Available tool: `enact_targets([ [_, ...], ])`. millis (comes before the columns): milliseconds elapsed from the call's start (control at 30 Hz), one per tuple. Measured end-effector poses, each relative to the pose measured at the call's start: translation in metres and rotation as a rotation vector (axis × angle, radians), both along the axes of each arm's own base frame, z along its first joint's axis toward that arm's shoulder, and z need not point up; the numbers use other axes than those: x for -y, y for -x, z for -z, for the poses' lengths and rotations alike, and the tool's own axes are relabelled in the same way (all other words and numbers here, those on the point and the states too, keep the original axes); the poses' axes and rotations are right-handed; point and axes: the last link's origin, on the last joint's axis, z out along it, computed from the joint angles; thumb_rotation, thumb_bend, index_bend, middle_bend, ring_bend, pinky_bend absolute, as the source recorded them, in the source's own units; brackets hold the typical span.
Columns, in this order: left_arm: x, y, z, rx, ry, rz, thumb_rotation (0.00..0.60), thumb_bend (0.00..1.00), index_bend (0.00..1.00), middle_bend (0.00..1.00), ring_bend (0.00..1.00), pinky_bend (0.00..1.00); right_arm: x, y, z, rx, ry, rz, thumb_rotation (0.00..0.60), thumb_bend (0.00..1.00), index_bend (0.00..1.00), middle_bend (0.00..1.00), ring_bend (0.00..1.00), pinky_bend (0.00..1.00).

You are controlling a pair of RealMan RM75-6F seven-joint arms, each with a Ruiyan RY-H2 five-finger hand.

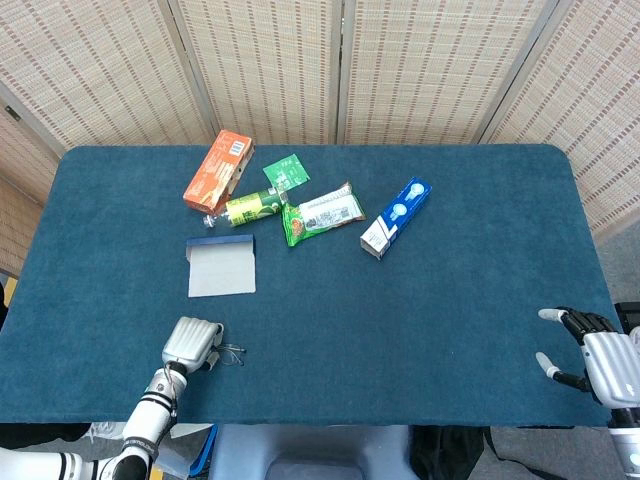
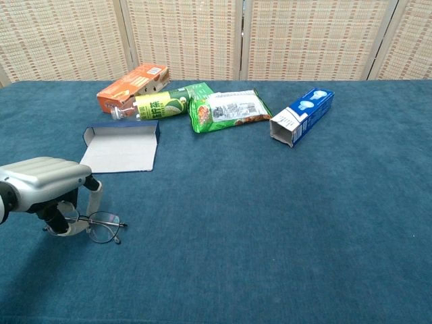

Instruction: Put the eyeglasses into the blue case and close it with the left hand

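Observation:
The thin-rimmed eyeglasses lie on the blue cloth near the front left edge, seen small in the head view. My left hand sits over their left end, fingers curled down around the frame, pinching it against the table; in the head view that hand hides most of the glasses. The blue case lies open and flat behind, its pale lining up. My right hand hovers at the table's front right corner, fingers apart, holding nothing.
Behind the case are an orange box, a green bottle, a green snack bag and a blue light bulb box. A small green packet lies by the bottle. Folding screens stand behind the table.

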Motion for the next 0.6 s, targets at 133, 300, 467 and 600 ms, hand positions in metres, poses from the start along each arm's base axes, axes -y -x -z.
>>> enact_targets([
  [133,-0.0005,0.0006,-0.0007,-0.005,-0.003,0.001,0.6,0.4,0.52,1.0,1.0,1.0,-0.0004,0.0005,0.0003,0.001,-0.001,0.003,0.6,0.25,0.29,0.29,0.3,0.26],
  [300,-0.0009,0.0022,-0.0014,-0.012,-0.004,-0.004,0.6,0.4,0.53,1.0,1.0,1.0,-0.0005,0.0007,0.0001,0.0,0.0,0.004,0.6,0.25,0.29,0.29,0.3,0.26],
  [467,0.0004,0.0045,-0.0026,-0.02,0.0,-0.011,0.6,0.4,0.53,1.0,1.0,1.0,-0.0008,0.0004,0.0003,0.0,0.0,0.004,0.6,0.25,0.29,0.29,0.3,0.26],
  [600,0.0011,0.0064,-0.0025,-0.024,0.004,-0.016,0.6,0.4,0.54,1.0,1.0,1.0,-0.0009,-0.0002,0.0005,0.0,-0.001,0.003,0.6,0.25,0.29,0.29,0.3,0.26],
])
